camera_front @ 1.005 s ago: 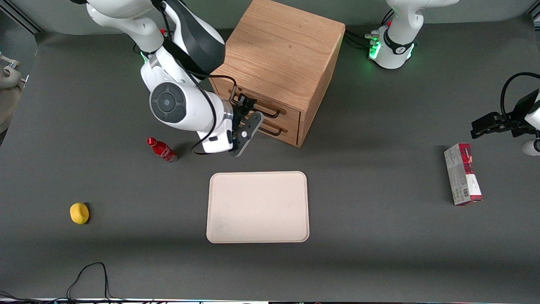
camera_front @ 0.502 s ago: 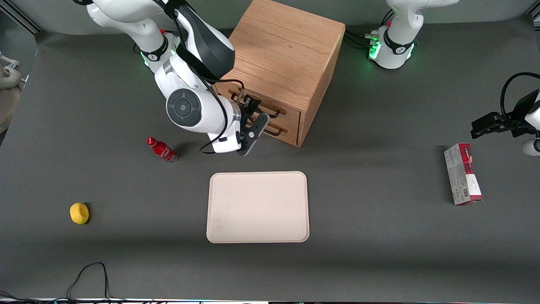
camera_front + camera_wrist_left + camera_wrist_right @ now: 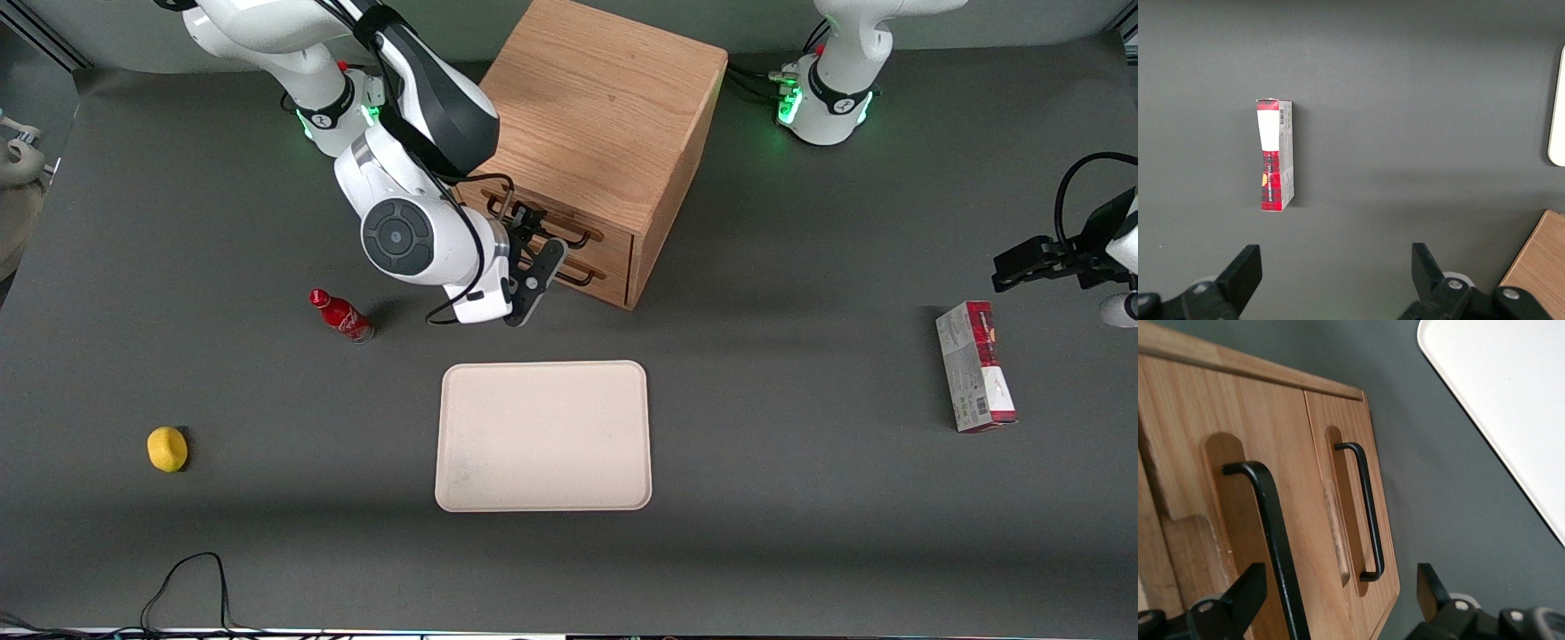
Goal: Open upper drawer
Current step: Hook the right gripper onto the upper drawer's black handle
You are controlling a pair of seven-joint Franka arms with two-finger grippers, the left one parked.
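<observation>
The oak cabinet point(image 3: 596, 107) stands at the back of the table with two drawers facing the front camera. The upper drawer point(image 3: 615, 244) is shut; its black bar handle point(image 3: 573, 236) also shows in the right wrist view point(image 3: 1271, 540). The lower drawer's handle point(image 3: 1367, 513) lies below it. My right gripper point(image 3: 532, 238) is open, directly in front of the drawer fronts. In the right wrist view the gripper point(image 3: 1335, 600) has the upper handle between its fingers point(image 3: 1238, 597), close to one of them, not touching.
A cream tray point(image 3: 544, 436) lies nearer the front camera than the cabinet. A red bottle point(image 3: 341, 316) lies beside my arm, and a lemon point(image 3: 167, 448) sits toward the working arm's end. A red and white box point(image 3: 974, 366) lies toward the parked arm's end.
My right arm has swung toward the cabinet, bringing the open gripper closer to the drawer fronts and along the upper handle. The drawers have not moved.
</observation>
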